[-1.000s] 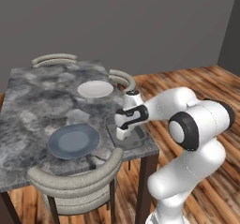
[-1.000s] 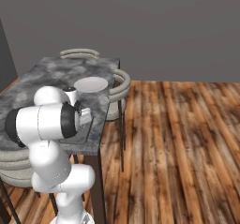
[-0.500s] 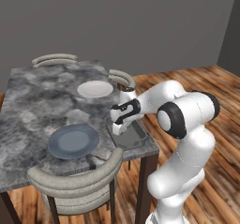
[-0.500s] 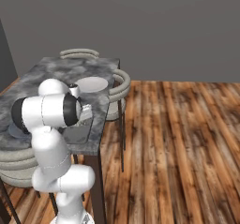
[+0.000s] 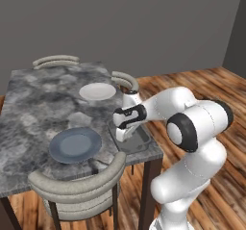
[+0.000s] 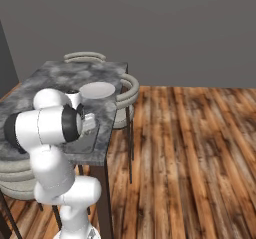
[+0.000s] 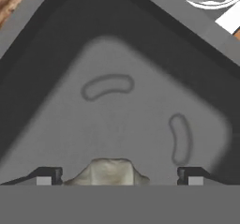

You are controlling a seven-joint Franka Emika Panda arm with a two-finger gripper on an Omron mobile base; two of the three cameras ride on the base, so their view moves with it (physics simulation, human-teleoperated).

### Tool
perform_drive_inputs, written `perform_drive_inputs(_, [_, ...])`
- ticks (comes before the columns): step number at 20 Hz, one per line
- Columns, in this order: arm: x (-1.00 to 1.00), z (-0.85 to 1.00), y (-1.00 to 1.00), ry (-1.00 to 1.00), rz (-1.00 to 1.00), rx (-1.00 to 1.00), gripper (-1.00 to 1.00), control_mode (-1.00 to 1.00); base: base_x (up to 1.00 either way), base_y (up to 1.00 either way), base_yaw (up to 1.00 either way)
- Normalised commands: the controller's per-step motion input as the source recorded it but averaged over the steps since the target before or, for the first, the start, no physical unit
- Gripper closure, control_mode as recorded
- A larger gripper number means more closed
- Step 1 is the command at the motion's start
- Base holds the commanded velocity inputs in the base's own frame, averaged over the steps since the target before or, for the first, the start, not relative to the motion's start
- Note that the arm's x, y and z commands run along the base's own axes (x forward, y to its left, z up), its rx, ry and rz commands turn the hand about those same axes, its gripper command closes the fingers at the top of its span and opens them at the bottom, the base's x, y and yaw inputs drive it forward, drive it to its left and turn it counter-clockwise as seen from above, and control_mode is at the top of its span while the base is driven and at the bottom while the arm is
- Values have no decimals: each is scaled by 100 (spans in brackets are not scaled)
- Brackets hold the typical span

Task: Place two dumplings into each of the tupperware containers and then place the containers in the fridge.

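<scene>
Left base view: gripper (image 5: pixel 126 134) is hanging over the dark grey tupperware container (image 5: pixel 138 138) at the table's (image 5: pixel 33 104) 4 o'clock corner. Right base view: arm is hiding the tub. Hand view: fingertips (image 7: pixel 44 176) are standing apart, dumpling (image 7: pixel 107 171) is sitting between them at 6 o'clock on the tub floor.

A white plate (image 5: pixel 97 91) and a blue-grey plate (image 5: pixel 75 145) sit apart on the marble table (image 5: pixel 33 104), chairs (image 5: pixel 79 188) around it.

Dumpling (image 7: pixel 110 172) in container (image 7: pixel 140 63), between fingers (image 7: pixel 44 176).
</scene>
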Motion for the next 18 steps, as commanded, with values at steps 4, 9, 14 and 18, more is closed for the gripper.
perform_drive_inputs(4, [-63, 33, -9, 0, 0, 0, -100, -100, 0, 0, 0])
perform_drive_inputs(9, [-8, 49, -26, -6, 0, 2, -100, -100, 0, 0, 0])
perform_drive_inputs(14, [-53, 62, -64, -5, -4, 7, -100, -100, 0, 0, 0])
perform_drive_inputs(18, [-7, 2, -61, 0, -39, 10, -100, -100, 0, 0, 0])
